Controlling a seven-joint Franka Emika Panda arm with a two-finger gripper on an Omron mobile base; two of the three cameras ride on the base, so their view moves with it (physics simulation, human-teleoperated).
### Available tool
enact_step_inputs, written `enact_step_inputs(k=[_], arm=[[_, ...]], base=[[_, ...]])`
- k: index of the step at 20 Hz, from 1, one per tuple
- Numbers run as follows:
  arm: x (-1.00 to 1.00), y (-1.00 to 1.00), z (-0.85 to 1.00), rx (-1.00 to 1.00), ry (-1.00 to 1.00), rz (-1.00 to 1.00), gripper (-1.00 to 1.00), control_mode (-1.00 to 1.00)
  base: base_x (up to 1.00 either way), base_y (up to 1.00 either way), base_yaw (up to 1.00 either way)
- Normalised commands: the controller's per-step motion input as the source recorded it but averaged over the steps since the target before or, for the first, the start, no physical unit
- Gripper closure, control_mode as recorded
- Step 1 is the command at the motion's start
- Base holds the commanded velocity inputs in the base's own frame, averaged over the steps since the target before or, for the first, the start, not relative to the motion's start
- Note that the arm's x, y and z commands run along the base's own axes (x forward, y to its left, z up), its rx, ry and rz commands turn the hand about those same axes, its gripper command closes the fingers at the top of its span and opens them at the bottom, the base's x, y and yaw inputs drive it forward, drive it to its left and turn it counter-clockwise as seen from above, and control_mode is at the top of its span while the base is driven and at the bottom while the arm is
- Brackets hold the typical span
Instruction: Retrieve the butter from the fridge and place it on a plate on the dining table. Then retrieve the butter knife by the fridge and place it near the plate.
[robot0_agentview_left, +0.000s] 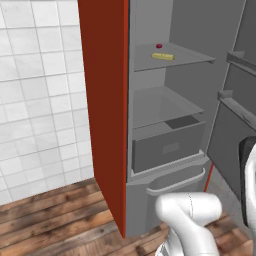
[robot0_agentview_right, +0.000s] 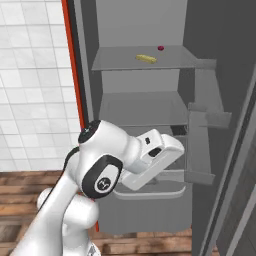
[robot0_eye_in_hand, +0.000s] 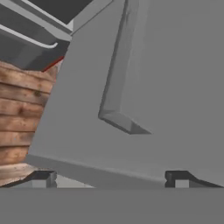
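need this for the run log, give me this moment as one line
stage: fridge door open | butter on upper shelf beside red item | gripper open, empty, facing door shelf

A kitchen: a tall grey fridge (robot0_agentview_left: 170, 100) stands open showing plain shelves; left of it a red cabinet side panel (robot0_agentview_left: 105, 100), white square wall tiles (robot0_agentview_left: 40, 100), wooden plank floor (robot0_agentview_left: 50, 215) below.

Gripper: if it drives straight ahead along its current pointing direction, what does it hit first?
Most likely the open fridge door. In the hand view the open gripper faces the door's grey panel, with a long door shelf running from the top edge down to about the centre. Depth is unclear, so the gap can't be judged.
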Motion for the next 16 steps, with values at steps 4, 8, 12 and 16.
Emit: enact_step_inputs(k=[4, 8, 12, 16], arm=[[0.06, 0.85, 0.14, 0.01, -0.07, -0.07, -1.00, -1.00], [0.44, 0.73, 0.00, 0.35, -0.38, -0.10, -1.00, -1.00], [0.39, 0.71, 0.00, 0.65, -0.20, -0.01, -1.00, -1.00], [0.09, 0.86, 0.00, 0.61, 0.09, -0.02, -1.00, -1.00]], base=[[0.00, 0.00, 0.00], [0.00, 0.00, 0.00], [0.00, 0.00, 0.00], [0.00, 0.00, 0.00]])
